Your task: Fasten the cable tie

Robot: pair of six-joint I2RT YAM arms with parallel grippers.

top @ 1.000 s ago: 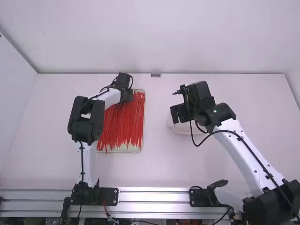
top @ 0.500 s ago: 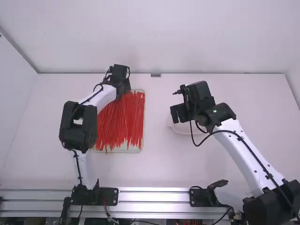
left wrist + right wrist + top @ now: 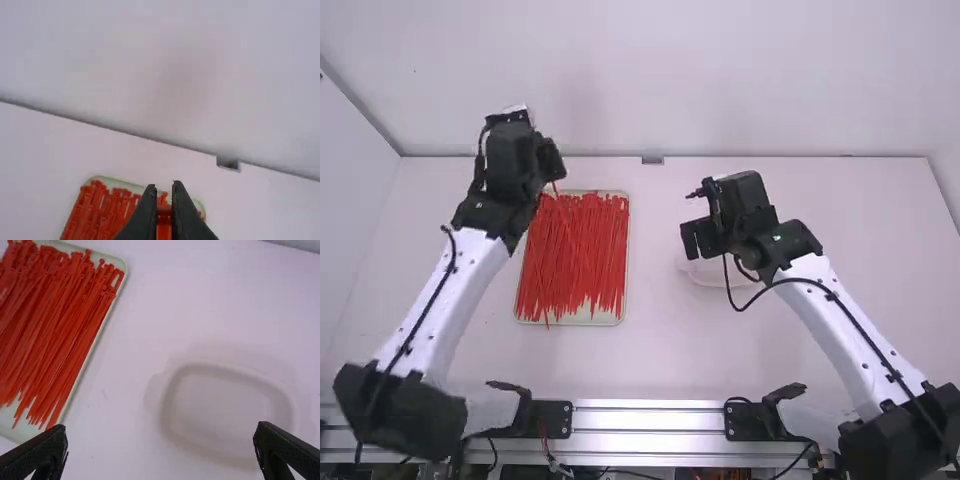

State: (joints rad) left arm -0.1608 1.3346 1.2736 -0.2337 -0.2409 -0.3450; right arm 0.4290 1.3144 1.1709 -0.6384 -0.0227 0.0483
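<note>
A pile of red cable ties [image 3: 575, 255] lies on a pale green tray [image 3: 570, 322] on the left half of the table. My left gripper [image 3: 550, 170] hangs above the tray's far left corner, raised off the pile. In the left wrist view its fingers [image 3: 150, 210] are shut on one red cable tie [image 3: 163, 214], with the pile [image 3: 107, 215] below. My right gripper [image 3: 698, 240] is held over a shallow white container [image 3: 705, 275]. In the right wrist view it [image 3: 159, 430] is wide open with nothing in it, above the container [image 3: 225, 410] and beside the tie pile [image 3: 50, 325].
The white back wall [image 3: 650, 70] rises just behind the tray, with a small grey bracket [image 3: 652, 158] at its foot. A metal rail [image 3: 640, 415] runs along the table's near edge. Bare table lies to the right of the container.
The left arm has risen and swung left from the tray's far edge, its gripper lifted off the pile with a red tie. The right arm has barely moved.
</note>
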